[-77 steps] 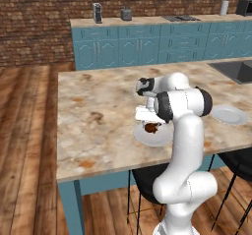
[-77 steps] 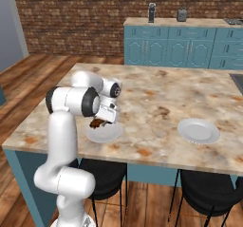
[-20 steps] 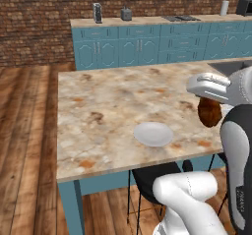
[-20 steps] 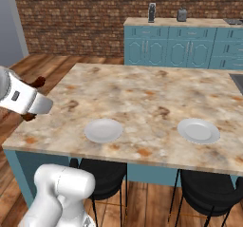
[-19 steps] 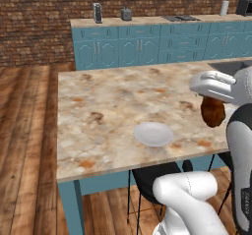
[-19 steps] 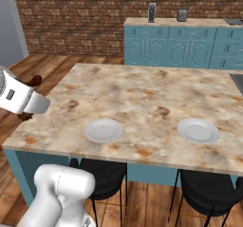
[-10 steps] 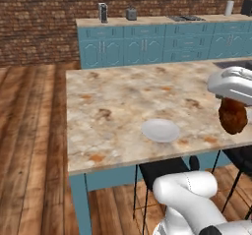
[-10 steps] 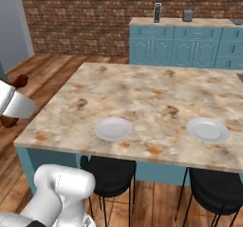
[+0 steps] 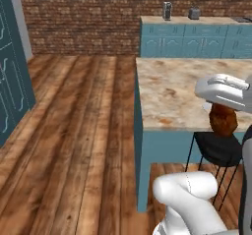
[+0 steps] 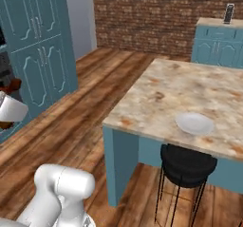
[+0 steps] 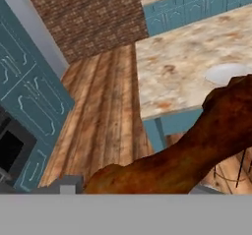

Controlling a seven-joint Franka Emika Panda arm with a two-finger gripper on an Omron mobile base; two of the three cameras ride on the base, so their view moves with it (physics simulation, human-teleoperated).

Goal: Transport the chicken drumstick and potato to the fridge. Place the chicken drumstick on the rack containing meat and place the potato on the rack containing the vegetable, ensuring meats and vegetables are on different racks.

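Note:
My gripper (image 9: 224,106) is shut on the chicken drumstick (image 9: 224,123), a dark reddish-brown lump hanging under the white hand off the island's near edge. In the right base view the hand sits at the far left edge, with bits of the chicken drumstick (image 10: 11,85) showing above and below it. The hand view has the chicken drumstick (image 11: 197,150) right in front of the lens, covering the fingers. The potato, the fridge and its racks are out of view.
The marble island counter (image 9: 177,94) stands to the right with a white plate (image 10: 194,123) on it and a black stool (image 10: 186,162) beneath. Tall teal cabinets (image 10: 40,45) line the left. Open wooden floor (image 9: 78,131) lies between them. A brick wall stands behind.
The whole picture has shifted: the base has swung left, so the island slid right and the tall teal cabinets came into view. The drumstick stays gripped in the hand.

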